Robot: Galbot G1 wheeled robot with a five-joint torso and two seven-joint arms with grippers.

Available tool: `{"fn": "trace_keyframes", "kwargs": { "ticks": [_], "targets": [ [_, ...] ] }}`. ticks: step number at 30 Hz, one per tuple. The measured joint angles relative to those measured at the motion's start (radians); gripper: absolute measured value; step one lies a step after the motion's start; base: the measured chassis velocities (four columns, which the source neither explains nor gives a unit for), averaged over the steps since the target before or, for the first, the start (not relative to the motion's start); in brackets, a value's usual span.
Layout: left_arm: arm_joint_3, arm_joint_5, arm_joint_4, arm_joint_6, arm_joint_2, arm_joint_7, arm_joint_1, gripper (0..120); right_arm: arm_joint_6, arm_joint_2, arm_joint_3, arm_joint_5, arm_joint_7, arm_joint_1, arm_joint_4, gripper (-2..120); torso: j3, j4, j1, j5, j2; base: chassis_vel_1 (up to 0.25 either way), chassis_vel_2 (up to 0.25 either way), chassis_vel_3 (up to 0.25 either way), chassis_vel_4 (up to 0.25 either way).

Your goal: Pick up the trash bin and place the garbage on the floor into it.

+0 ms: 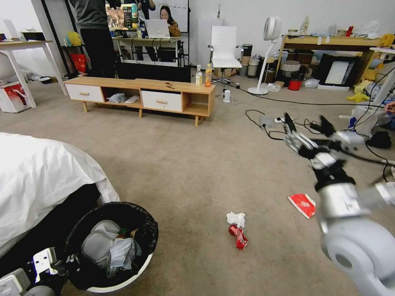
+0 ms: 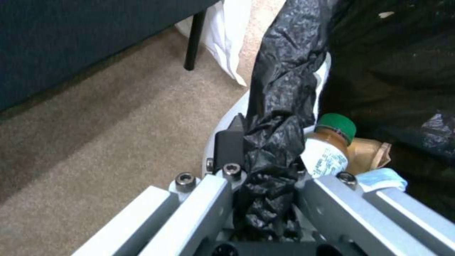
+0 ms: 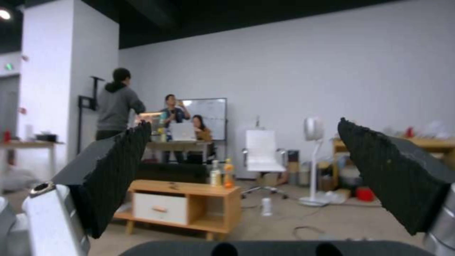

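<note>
Currently the left hand [image 2: 265, 167] is clamped on the rim of the trash bin [image 1: 123, 283], pinching the crinkled black bag [image 2: 284, 92] folded over the white wall. The bin sits low beside the white-sheeted bed [image 1: 37, 176]; it already holds a brown paper bag [image 2: 369, 151], a green-capped bottle [image 2: 327, 149] and pale wrappings.

The right hand [image 1: 308, 127] hangs in the air with its fingers spread wide apart and nothing between them, aimed level toward the low wooden cabinet [image 1: 144, 96].

Remaining garbage, taking the bin as landmark:
- White tissue [image 1: 236, 218] and crushed red can [image 1: 238, 237]: on the carpet to the bin's right, touching or nearly touching. The can's long axis runs roughly toward and away from the robot.
- Flat red packet [image 1: 302, 204]: farther right, near the right forearm.

All three items lie below and nearer the robot than the right hand, which is judged the closer of the two. The hand must tilt downward to reach them.

The bin's near rim is partly hidden behind the left hand, and its deeper contents are hard to make out.
</note>
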State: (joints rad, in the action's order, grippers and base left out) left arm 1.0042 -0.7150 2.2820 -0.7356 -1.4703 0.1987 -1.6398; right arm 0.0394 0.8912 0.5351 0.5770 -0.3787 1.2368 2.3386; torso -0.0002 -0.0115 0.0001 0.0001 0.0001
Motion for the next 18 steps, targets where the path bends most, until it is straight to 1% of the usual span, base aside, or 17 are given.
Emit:
{"fn": "trace_keyframes", "kwargs": {
  "ticks": [1,3,6,8,9,11,12,13,14,15,16,18],
  "targets": [
    [0.0,0.0,0.0,0.0,0.0,0.0,0.0,1,0.0,0.0,0.0,0.0,0.0,0.0,0.0,100,0.0,0.0,0.0,0.0,0.0,0.0,0.0,0.0,0.0],
    [-0.008,0.006,0.011,0.0,-0.015,-0.001,-0.004,1,0.068,0.038,0.04,-0.114,0.021,0.13,-0.003,100,0.0,0.0004,0.0,-0.0001,0.0,0.0,0.0,0.0,0.0],
    [-0.009,0.007,0.014,0.0,-0.019,-0.001,-0.005,1,0.087,0.054,0.043,-0.146,0.021,0.162,-0.007,100,0.0,0.0005,0.0,-0.0001,0.0,0.0,0.0,0.0,0.0],
    [-0.011,0.007,0.023,0.0,-0.025,-0.002,-0.006,1,0.116,0.087,0.051,-0.23,0.021,0.211,-0.021,100,0.0,0.0005,0.0,0.0,0.0,0.0,0.0,0.0,0.0],
    [-0.011,0.007,0.023,0.0,-0.025,-0.002,-0.006,1,0.116,0.087,0.051,-0.23,0.021,0.211,-0.021,100,0.0,0.0005,0.0,0.0,0.0,0.0,0.0,0.0,0.0],
    [-0.015,0.007,0.03,0.0,-0.033,-0.002,-0.006,1,0.143,0.133,0.059,-0.329,0.02,0.262,-0.034,100,0.0,0.0005,0.0,-0.0002,0.0,0.0,0.0,0.0,0.0],
    [-0.015,0.007,0.03,0.0,-0.033,-0.002,-0.006,1,0.143,0.133,0.059,-0.329,0.02,0.262,-0.034,100,0.0,0.0005,0.0,-0.0002,0.0,0.0,0.0,0.0,0.0],
    [-0.018,0.007,0.032,0.0,-0.037,-0.002,-0.006,1,0.15,0.157,0.06,-0.36,0.017,0.288,-0.039,100,0.0,0.0003,0.0,-0.0003,0.0,0.0,0.0,0.0,0.0],
    [-0.018,0.007,0.032,0.0,-0.037,-0.002,-0.006,1,0.15,0.157,0.06,-0.36,0.017,0.288,-0.039,100,0.0,0.0003,0.0,-0.0003,0.0,0.0,0.0,0.0,0.0],
    [-0.022,0.007,0.035,0.0,-0.041,-0.003,-0.006,1,0.16,0.185,0.058,-0.393,0.01,0.311,-0.045,100,0.0,0.0002,0.0,-0.0003,0.0,0.0,0.0,0.0,0.0],
    [-0.022,0.007,0.035,0.0,-0.041,-0.003,-0.006,1,0.16,0.185,0.058,-0.393,0.01,0.311,-0.045,100,0.0,0.0002,0.0,-0.0003,0.0,0.0,0.0,0.0,0.0],
    [-0.024,0.007,0.041,0.0,-0.043,-0.003,-0.009,1,0.167,0.238,0.052,-0.439,-0.002,0.339,-0.054,100,0.0,0.0004,0.0,-0.0001,0.0,0.0,0.0,0.0,0.0]
  ]
}}
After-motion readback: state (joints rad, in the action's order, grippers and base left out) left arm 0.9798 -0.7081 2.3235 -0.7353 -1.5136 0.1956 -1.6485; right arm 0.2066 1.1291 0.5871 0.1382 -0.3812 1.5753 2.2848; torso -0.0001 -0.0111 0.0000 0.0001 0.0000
